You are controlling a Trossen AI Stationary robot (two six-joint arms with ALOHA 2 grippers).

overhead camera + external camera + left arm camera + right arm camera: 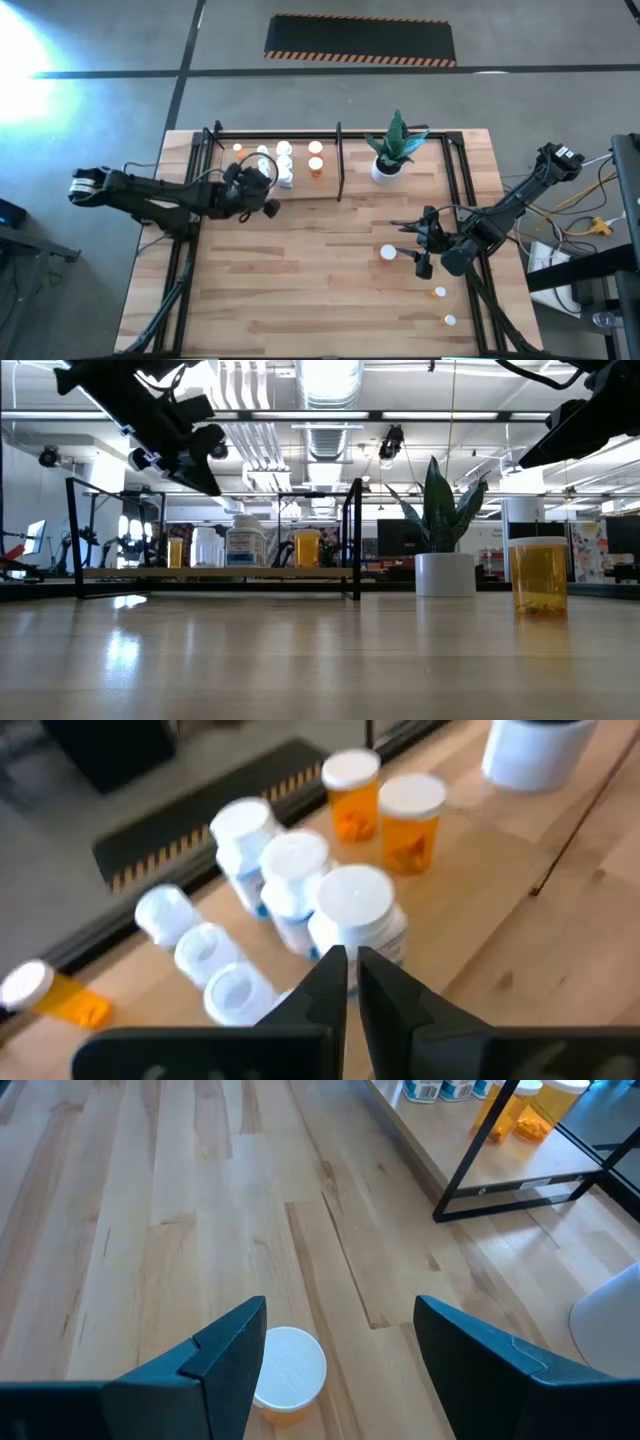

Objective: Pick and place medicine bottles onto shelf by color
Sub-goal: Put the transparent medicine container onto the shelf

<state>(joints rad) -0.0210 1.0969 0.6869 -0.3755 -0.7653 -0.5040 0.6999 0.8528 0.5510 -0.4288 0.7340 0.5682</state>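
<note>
The wooden table (330, 290) stands on a grey concrete floor (120, 100) crossed by dark seam lines. A black mat (360, 38) edged with orange-black hazard stripes lies on the far floor. Bright glare falls at far left. Overhead, white ducts (330, 385) and fluorescent ceiling lights (420, 415) run across the ceiling.

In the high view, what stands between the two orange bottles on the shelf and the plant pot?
Only the shelf's upright black divider bar stands between the orange bottles and the white plant pot; the low view shows the same.
</note>
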